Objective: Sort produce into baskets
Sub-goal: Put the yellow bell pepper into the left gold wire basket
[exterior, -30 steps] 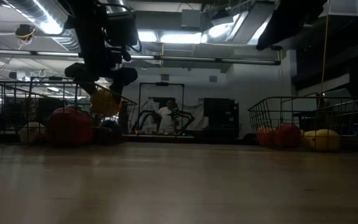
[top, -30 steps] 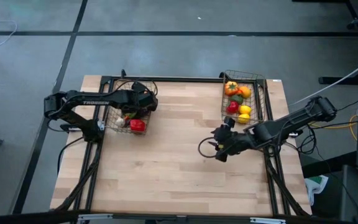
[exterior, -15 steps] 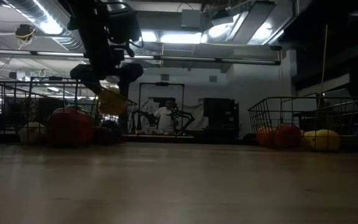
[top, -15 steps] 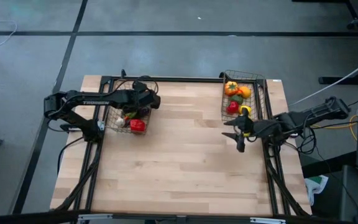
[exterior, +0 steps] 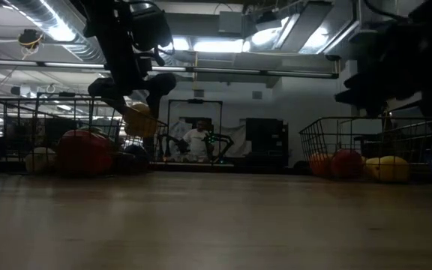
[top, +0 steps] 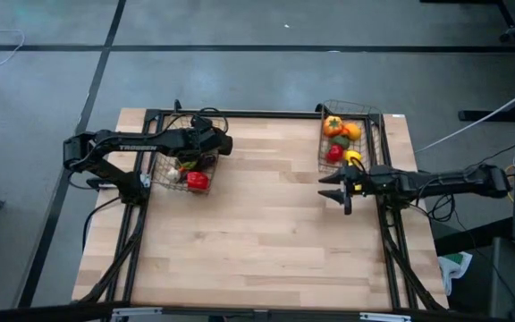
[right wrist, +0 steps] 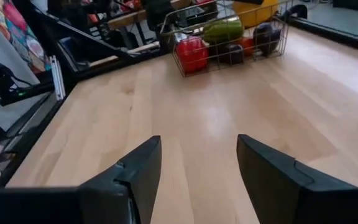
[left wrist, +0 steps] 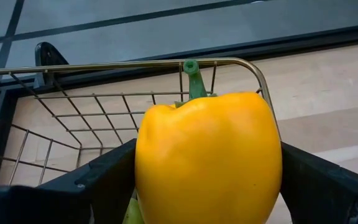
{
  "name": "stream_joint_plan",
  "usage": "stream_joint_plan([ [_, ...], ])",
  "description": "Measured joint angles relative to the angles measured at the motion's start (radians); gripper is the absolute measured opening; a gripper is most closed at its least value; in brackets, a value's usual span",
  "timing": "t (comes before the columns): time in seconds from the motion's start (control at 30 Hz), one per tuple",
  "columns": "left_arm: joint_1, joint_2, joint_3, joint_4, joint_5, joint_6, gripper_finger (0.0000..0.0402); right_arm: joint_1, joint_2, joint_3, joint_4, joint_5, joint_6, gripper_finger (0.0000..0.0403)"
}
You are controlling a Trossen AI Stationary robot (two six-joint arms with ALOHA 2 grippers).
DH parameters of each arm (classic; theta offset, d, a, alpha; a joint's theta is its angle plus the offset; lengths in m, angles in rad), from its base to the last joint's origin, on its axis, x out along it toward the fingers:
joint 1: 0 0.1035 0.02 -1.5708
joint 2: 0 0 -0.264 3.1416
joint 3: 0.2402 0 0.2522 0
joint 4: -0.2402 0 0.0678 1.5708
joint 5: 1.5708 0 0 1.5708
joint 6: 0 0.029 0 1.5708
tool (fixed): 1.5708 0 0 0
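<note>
Left gripper [left wrist: 207, 186] is closed around yellow pepper [left wrist: 208, 158] at its wide, smooth body; probably light, stiff, slippery.

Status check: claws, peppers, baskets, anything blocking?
Left claw shut on yellow pepper, above left basket. Right claw open, empty, beside right basket. Nothing blocking.

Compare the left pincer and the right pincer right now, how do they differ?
The left pincer is shut on a yellow pepper; the right pincer is open and holds nothing. The left pincer hangs over the left basket; the right pincer sits beside the right basket, over bare table. Both are dark and two-fingered.
</note>
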Motion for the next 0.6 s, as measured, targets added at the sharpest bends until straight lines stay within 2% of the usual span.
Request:
stream_joint_plan([
  [0.3, 0.000, 0.000, 0.000, 0.000, 0.000, -0.001, 0.0337, -0.077, -0.055, -0.086, 0.014, -0.109, -0.027, 0.0209],
  [0.6, 0.000, 0.000, 0.000, 0.000, 0.000, 0.003, 0.0337, -0.075, -0.162, -0.103, -0.068, -0.144, -0.049, 0.0209],
])
